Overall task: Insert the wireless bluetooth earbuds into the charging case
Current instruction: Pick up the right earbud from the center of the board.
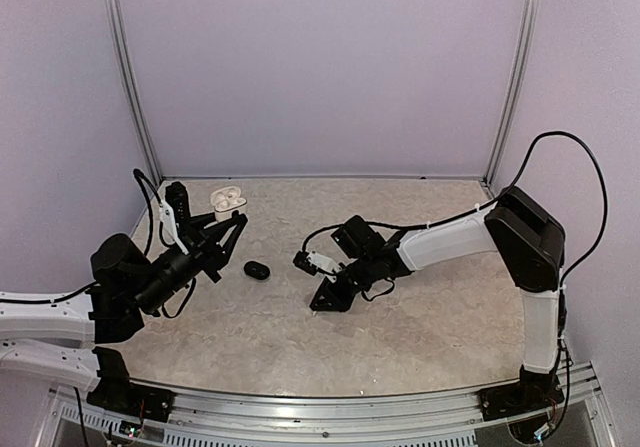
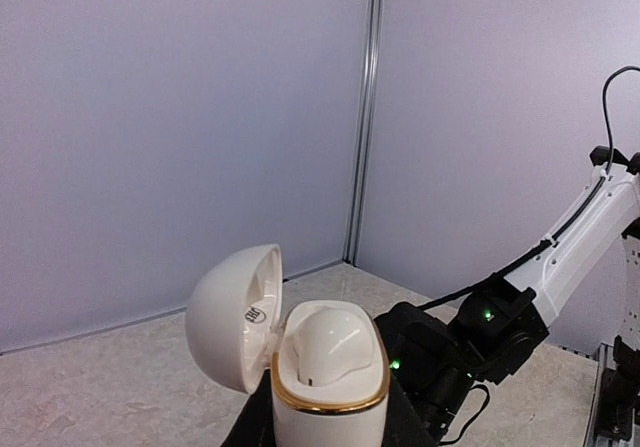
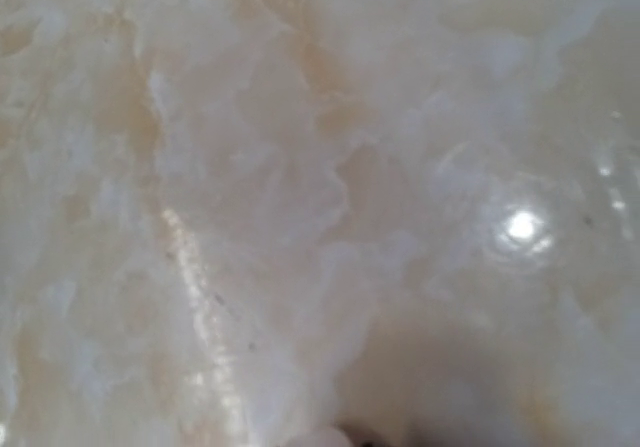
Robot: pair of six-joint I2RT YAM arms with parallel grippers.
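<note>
While the left gripper (image 1: 222,213) pinches the open white charging case (image 2: 330,377), right gripper (image 1: 310,267) low by the worktop (image 1: 420,347), jaws unclear tbh

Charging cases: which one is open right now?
The white case, held up in the left gripper, lid swung back; the black case lies closed on the table.

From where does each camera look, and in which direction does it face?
Top external: high behind the bases, looking down at the table; left arm and right arm show.
Left wrist: on the left arm, looking level toward the walls; open charging case below, right arm behind.
Right wrist: just above the table, facing down; blurred marble, no fingers clear.
Shared: the first two show the charging case and right arm.
</note>
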